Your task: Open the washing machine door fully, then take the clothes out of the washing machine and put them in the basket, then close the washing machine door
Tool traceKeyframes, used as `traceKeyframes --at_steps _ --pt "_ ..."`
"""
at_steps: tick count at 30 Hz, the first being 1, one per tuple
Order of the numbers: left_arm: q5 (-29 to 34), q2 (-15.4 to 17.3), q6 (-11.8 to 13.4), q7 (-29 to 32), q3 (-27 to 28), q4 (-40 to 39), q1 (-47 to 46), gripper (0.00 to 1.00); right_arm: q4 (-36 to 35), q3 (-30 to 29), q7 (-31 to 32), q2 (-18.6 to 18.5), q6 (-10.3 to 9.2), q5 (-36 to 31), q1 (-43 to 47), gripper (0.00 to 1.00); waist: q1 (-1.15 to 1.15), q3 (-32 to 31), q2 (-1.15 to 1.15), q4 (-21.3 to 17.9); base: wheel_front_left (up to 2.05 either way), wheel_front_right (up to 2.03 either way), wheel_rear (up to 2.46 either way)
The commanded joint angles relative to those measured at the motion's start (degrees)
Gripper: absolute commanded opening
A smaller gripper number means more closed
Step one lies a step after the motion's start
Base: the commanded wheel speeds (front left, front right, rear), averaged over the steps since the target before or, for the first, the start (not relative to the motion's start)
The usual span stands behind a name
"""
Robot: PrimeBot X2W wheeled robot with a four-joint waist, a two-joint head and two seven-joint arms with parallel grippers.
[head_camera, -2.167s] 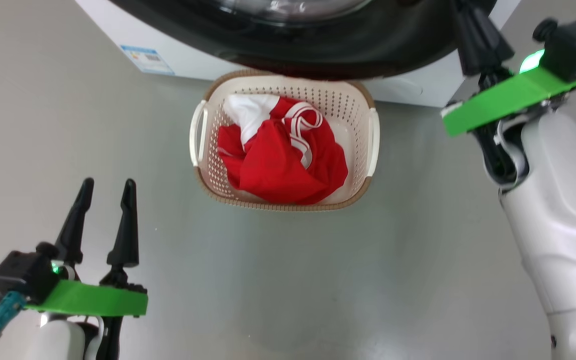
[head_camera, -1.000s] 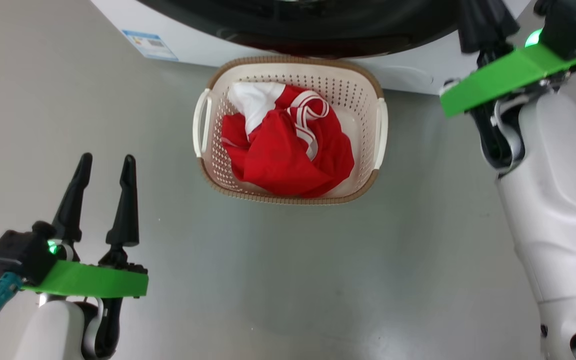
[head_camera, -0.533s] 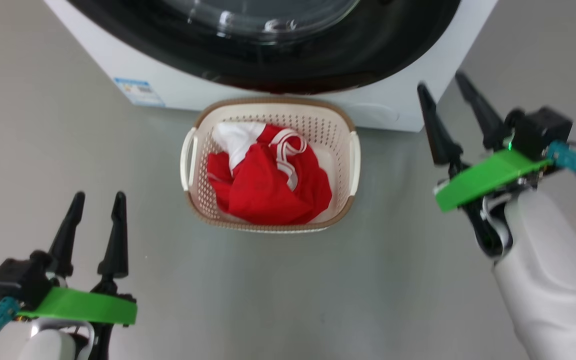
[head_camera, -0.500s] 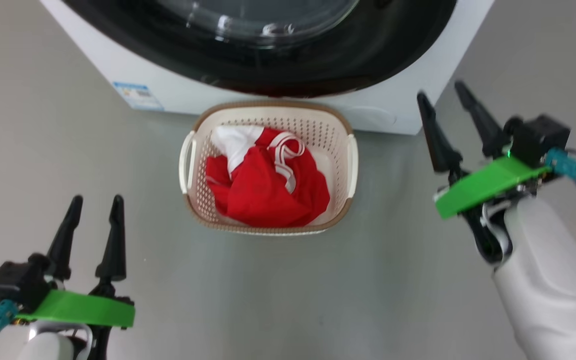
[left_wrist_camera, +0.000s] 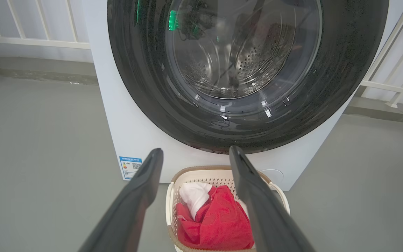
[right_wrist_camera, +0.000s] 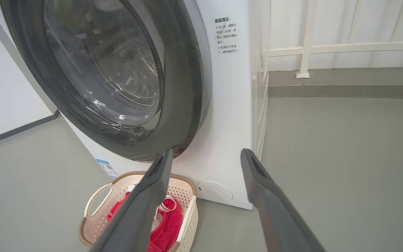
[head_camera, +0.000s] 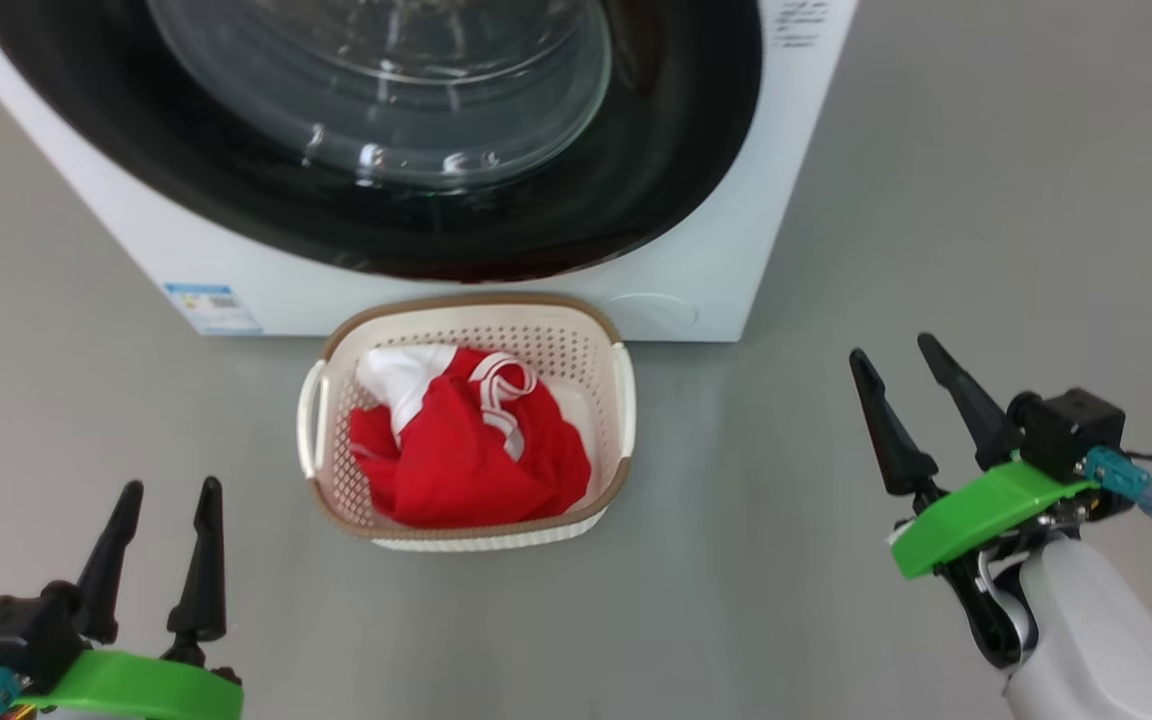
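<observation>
At the lower left of the head view, the left gripper points up the frame with its two dark fingers spread apart and nothing between them. At the lower right, the right gripper is released too, its fingers parted over the bare grey floor, and it holds nothing. Between the two grippers and a little higher in the frame, the basket stands on the floor, well apart from each gripper. The clothes lie inside the basket, a red heap with a white part at its upper left and white trim bands near the top. Just behind the basket, in the upper part of the frame, is the washing machine, white, with a small blue label at its lower left corner. The washing machine door lies flat against the front of the machine; in the left wrist view the perforated drum is visible through the clear glass. Behind the machine, the right wrist view shows a white railing.
</observation>
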Motion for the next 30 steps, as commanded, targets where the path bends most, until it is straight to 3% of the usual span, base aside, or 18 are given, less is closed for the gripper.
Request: traceKeyframes --at_steps 1,17,30 --pt "-0.02 1.77 -0.18 -0.47 2.42 -0.87 -0.09 1.00 -1.71 1.03 -0.27 -0.21 -0.11 0.62 1.33 1.00 0.00 -2.19 0.00 -2.33 0.00 0.00 0.00" --pt "1.10 1.97 -0.18 -0.47 5.06 -1.80 3.79 1.00 -4.20 -1.14 -0.27 -1.01 -0.11 1.23 8.95 1.00 0.00 -5.41 0.00 -6.82 0.00 0.00 0.00" --pt "1.08 1.65 -0.18 -0.47 6.11 -2.49 4.83 1.00 -5.02 -2.36 -0.27 -0.93 -0.11 1.08 11.16 1.00 0.00 -5.65 0.00 -7.59 0.00 0.00 0.00"
